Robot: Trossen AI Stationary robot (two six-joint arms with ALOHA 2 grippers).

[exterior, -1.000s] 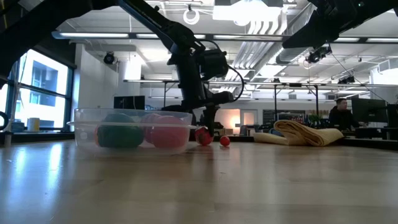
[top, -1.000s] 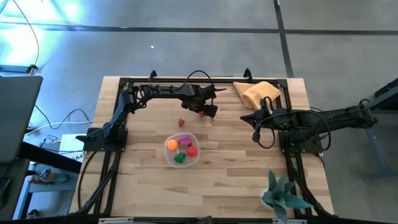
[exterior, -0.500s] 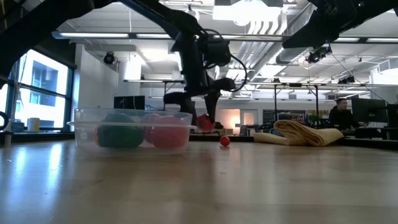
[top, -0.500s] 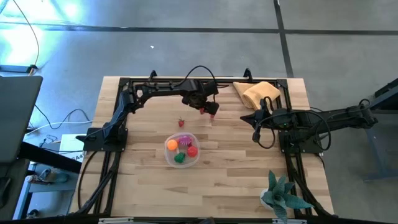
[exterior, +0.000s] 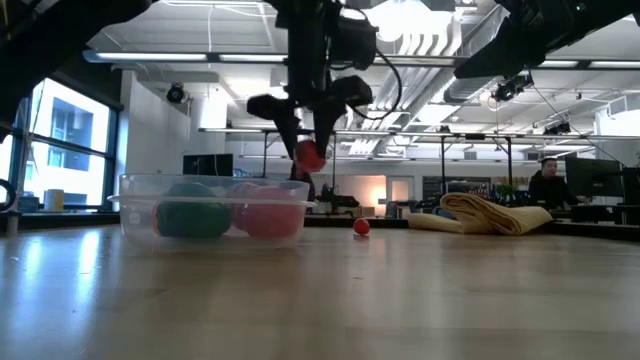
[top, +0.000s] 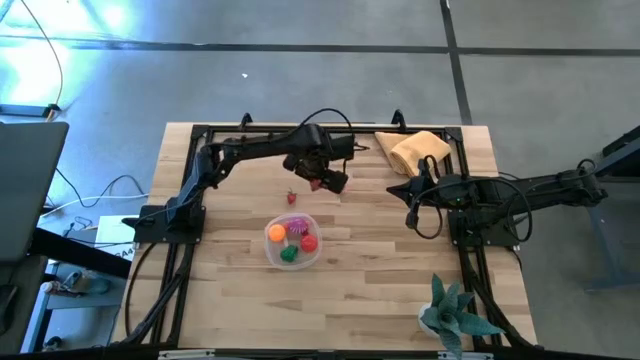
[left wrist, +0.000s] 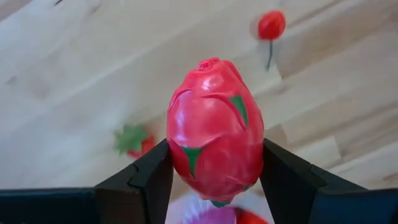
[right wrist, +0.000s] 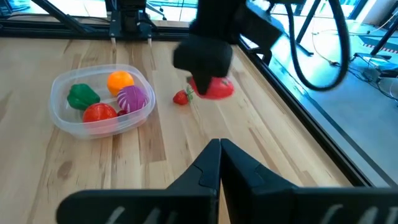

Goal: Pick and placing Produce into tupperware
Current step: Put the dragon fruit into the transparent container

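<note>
1. The tupperware (top: 292,242) is sitting near the middle of the bench (top: 220,290), holding orange, purple, red and green produce; a small strawberry (top: 292,197) is lying just behind it.
2. The left tool (top: 322,183) is gripping a red dragon fruit (left wrist: 214,130) in the air, beyond the rim; it should be travelling high until centred over the container, then lowering before releasing, so nothing is bouncing out.
3. The right tool (right wrist: 219,163) is waiting at the bench's right side, fingers closed on nothing.
</note>
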